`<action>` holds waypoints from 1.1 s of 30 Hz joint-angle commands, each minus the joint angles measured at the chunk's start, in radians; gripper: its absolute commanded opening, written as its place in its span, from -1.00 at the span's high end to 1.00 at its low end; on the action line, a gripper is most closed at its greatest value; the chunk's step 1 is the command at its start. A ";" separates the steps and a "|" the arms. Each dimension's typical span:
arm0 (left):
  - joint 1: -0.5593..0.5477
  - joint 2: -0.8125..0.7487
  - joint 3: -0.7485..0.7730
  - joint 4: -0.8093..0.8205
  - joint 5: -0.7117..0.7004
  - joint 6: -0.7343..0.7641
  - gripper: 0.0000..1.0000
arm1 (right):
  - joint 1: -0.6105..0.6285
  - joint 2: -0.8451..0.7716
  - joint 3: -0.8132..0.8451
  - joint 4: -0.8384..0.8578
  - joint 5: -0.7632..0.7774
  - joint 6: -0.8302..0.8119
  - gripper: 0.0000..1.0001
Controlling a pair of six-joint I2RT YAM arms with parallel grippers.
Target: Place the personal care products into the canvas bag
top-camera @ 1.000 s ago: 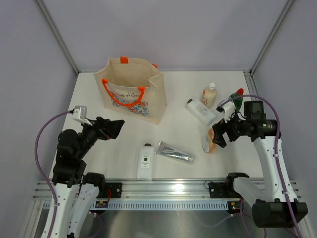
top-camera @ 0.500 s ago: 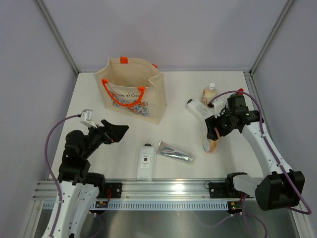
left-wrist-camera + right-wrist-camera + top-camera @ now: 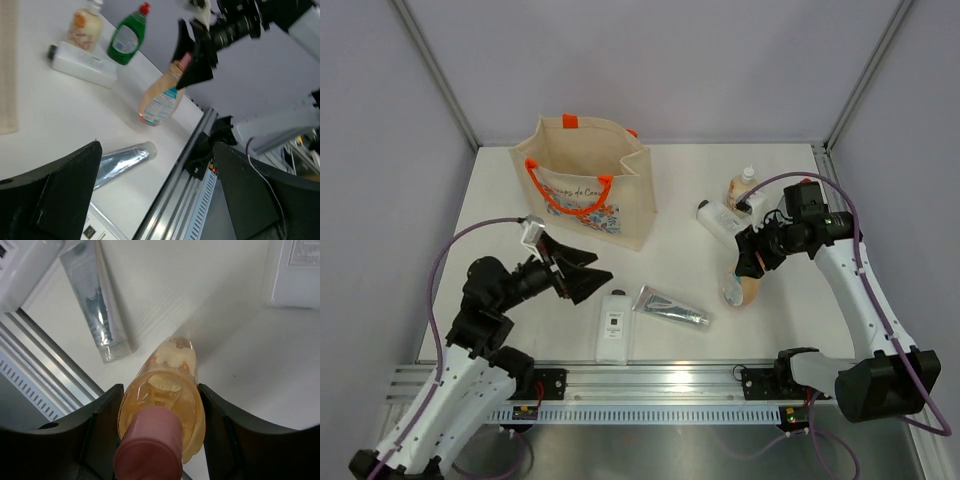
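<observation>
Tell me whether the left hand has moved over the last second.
Yes. The left hand has swung right, from below the canvas bag's left corner towards its middle, nearer the white bottle.

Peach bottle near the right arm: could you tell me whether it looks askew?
No: the peach bottle stands about upright, its pink cap up between the fingers of the right gripper and its base seemingly on the table.

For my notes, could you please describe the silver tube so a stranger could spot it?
Find the cream bag with orange handles. Below it in the top view, a white bottle lies flat, the tube just right of it. It alone is silver.
</observation>
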State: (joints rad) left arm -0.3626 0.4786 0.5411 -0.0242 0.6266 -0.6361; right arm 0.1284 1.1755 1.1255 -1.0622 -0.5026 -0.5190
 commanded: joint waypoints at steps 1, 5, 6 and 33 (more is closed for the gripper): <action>-0.191 0.150 0.088 0.129 0.018 0.157 -0.98 | 0.005 -0.025 0.184 -0.063 -0.217 -0.116 1.00; -0.430 0.375 0.183 0.147 -0.027 0.363 -0.98 | 0.005 0.015 0.261 -0.111 -0.348 -0.162 1.00; -0.447 0.426 0.207 0.159 -0.013 0.419 -0.98 | 0.005 0.016 0.264 -0.111 -0.403 -0.159 1.00; -0.556 1.296 0.499 1.122 0.326 0.017 -0.74 | 0.007 0.015 0.266 -0.006 -0.659 -0.087 1.00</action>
State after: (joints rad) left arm -0.9161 1.7340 1.0588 0.7464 0.9127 -0.4374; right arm 0.1291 1.2076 1.3781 -1.1839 -1.0489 -0.6655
